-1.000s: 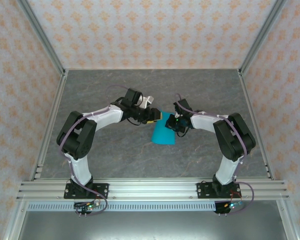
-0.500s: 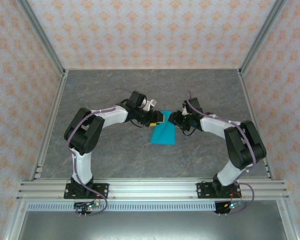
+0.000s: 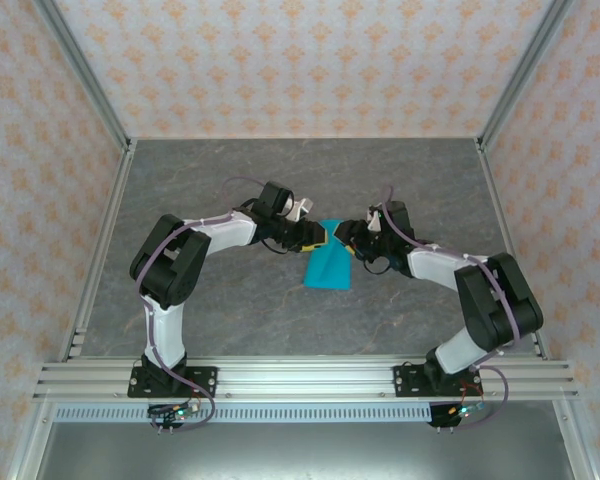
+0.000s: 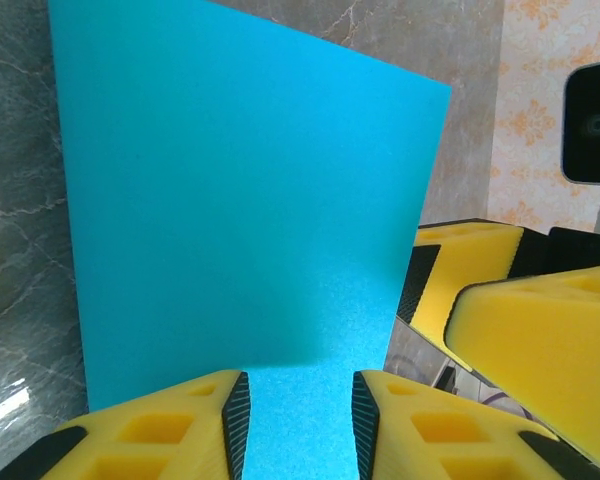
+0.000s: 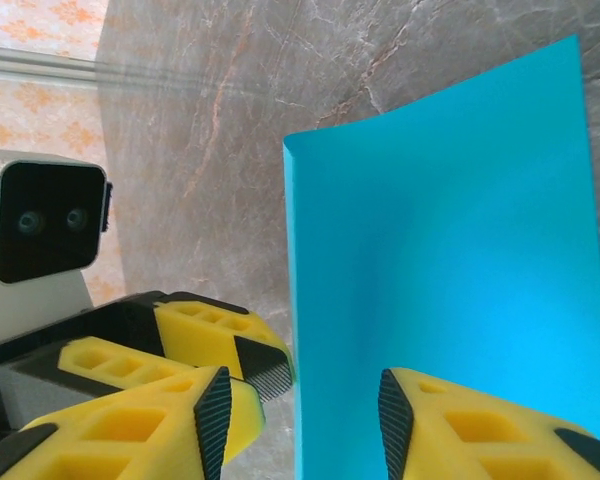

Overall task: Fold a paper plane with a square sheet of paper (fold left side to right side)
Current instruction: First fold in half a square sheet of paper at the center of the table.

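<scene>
Left of centre in the top view, the left gripper (image 3: pixel 316 236) reaches the upper edge of the square sheet of paper (image 3: pixel 328 270), which lies mid-frame on the grey table (image 3: pixel 210 180), bowed rather than flat. Its wrist view shows the 2 jaws partly apart with blue paper in the gap, not pinched. Right of centre, the right gripper (image 3: pixel 349 240) meets the same edge, its jaws wider apart and gripping nothing. The left-to-right fold looks doubled over but uncreased. The next move calls for pressing along the bend without shifting the layers.
</scene>
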